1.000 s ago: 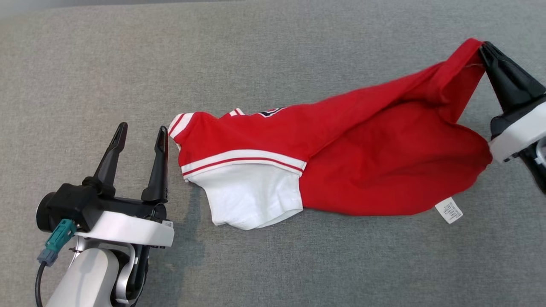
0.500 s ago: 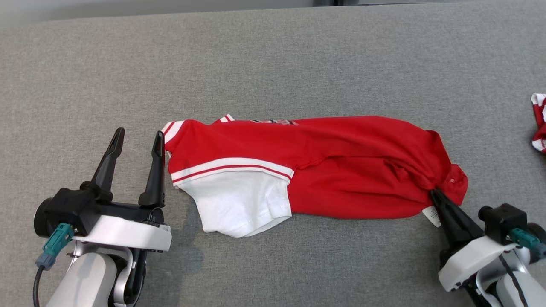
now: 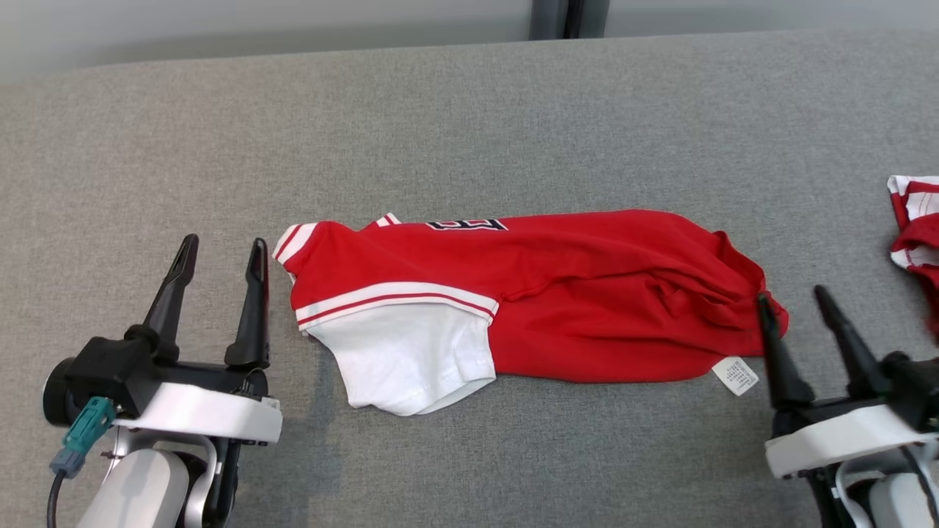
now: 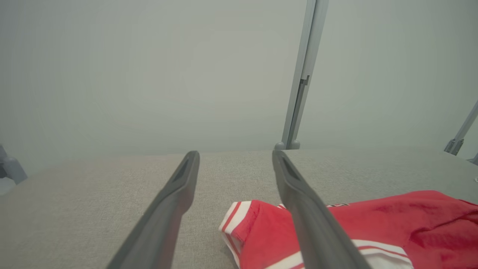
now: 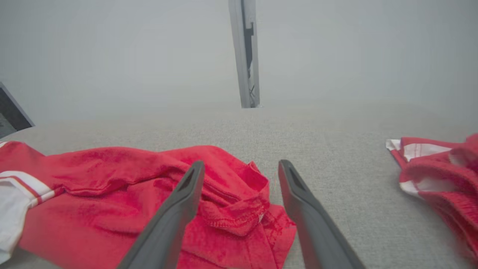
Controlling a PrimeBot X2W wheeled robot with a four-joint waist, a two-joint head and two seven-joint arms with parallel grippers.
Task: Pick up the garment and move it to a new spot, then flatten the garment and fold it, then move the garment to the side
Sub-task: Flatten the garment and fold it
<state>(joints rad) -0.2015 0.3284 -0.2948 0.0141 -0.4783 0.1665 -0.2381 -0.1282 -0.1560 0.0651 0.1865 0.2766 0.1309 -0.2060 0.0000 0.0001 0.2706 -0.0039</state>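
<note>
Grey cloth is covering the surface [image 3: 469,110], and the red garment [image 3: 587,293] is lying across its middle, running lengthwise from left to right and well clear of the far edge. You are working with both hands empty: the left hand [image 3: 224,240] is standing with its fingers spread just beside the garment's striped end, and the right hand [image 3: 791,293] is moving, fingers apart, just after letting go of the bunched hem [image 5: 239,220]. Judging by the ridges, you are facing the flattening step, so be thinking about corners rather than handfuls. The body is lying doubled over itself, with the white sleeve [image 3: 403,352] and the care label [image 3: 736,375] poking toward the near edge. Pinching a single layer at the hem is probably going to give you a cleaner spread than grabbing the whole wad. Pulling toward the right edge is risking a brush with the second red-and-white garment [image 3: 913,220] lying there, so be keeping clear of it.
</note>
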